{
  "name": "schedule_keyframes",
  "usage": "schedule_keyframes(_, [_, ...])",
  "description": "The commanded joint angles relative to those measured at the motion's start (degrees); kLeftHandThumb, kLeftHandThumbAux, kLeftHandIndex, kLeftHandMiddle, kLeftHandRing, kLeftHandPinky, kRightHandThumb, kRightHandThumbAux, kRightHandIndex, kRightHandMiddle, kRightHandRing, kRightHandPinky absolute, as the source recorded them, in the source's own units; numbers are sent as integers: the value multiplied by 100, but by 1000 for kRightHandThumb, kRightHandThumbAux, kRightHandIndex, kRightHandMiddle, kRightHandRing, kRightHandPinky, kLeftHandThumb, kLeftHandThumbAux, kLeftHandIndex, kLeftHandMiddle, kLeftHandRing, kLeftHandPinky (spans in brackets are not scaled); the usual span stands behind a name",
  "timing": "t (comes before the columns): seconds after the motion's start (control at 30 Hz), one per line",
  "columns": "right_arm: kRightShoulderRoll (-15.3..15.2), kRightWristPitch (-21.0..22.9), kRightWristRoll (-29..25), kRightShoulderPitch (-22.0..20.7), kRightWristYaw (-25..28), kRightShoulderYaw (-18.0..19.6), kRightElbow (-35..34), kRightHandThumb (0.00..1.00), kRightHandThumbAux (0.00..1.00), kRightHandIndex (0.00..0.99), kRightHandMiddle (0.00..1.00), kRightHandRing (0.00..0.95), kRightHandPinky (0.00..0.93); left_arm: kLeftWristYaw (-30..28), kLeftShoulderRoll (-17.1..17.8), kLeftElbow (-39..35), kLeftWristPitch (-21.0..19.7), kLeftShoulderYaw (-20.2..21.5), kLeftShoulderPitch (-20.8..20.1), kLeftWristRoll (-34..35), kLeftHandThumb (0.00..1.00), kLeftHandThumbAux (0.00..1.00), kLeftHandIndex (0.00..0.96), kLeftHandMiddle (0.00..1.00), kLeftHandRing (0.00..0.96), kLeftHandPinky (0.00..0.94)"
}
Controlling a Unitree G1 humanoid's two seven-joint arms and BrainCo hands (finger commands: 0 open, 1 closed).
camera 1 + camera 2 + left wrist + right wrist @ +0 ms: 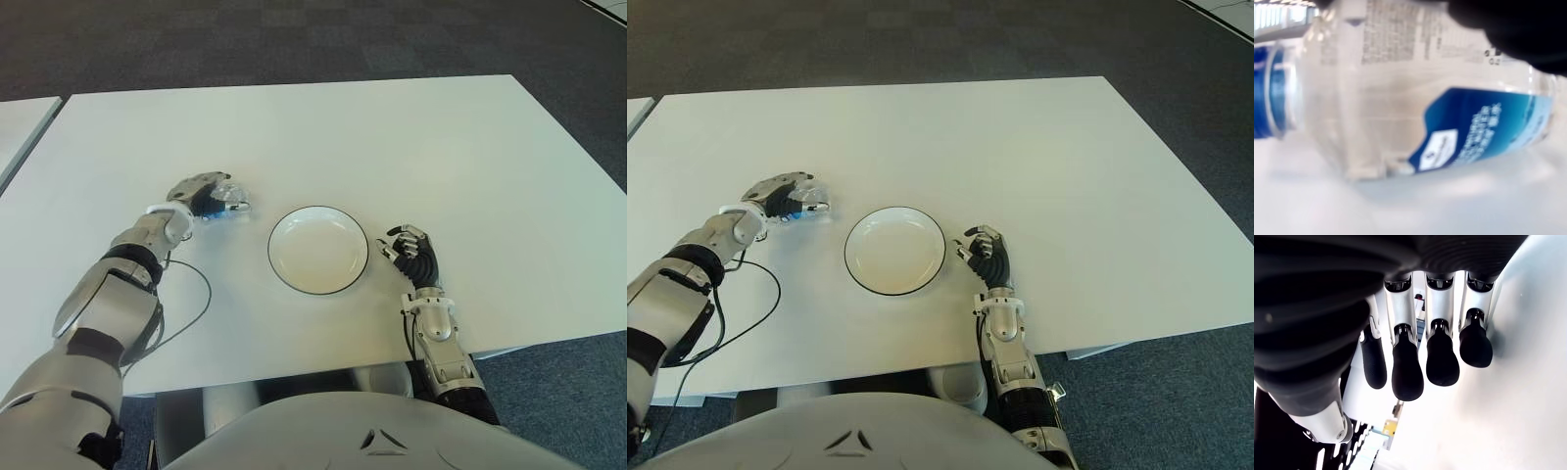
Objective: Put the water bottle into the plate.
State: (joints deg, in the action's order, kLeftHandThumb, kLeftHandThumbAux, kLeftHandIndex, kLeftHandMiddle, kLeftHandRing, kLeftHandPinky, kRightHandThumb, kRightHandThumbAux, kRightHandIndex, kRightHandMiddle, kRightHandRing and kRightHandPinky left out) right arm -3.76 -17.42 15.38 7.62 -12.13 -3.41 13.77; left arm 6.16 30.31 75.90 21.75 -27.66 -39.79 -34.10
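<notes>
1. Bottle lies on its side on the white table, left of the plate, near it but not touching.
2. Left hand is over the bottle, fingers spread open, not yet closed on its body; only the clear end with a bit of blue pokes out toward the plate.
3. Left wrist view: bottle fills the frame, clear plastic, blue label, blue cap at one end, body lying along the tabletop; a dark finger is at its upper side.
4. Can't tell if the bottle is lifted at all; it looks to be down on the table.
5. Plate is white with a thin dark rim, sits near the front-middle of the table, nothing in it.
6. Right hand shows just right of the plate, apart from it, palm side toward the plate.
7. Right wrist view: its fingers are loosely curled, side by side, holding nothing.
8. A black cable loops on the table beside the left forearm.
</notes>
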Motion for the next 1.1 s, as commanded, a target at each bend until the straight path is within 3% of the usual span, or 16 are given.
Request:
schedule_keyframes(0.03, [-16,82,-26,68,23,16,-10,704,731,435,735,735,736,-840,-265,178,-403,283,293,313,599,255,0,0,0,25])
schedule_keyframes(0.27, [-44,45,-58,79,53,35,-11,704,731,435,722,720,720,-939,-326,124,-607,553,305,519,601,324,0,0,0,47])
schedule_keyframes(0.47, [-44,32,-72,85,54,35,-12,704,731,435,723,719,716,-811,-340,117,-644,554,309,445,582,397,0,0,0,65])
schedule_keyframes(0.83, [-62,50,-48,103,40,32,-24,704,731,435,731,727,725,-642,-323,104,-641,500,318,361,538,441,49,19,26,75])
schedule_keyframes(1.1, [-36,96,-70,107,50,31,-59,704,731,435,731,726,717,-580,-347,114,-438,881,453,719,586,469,204,167,155,215])
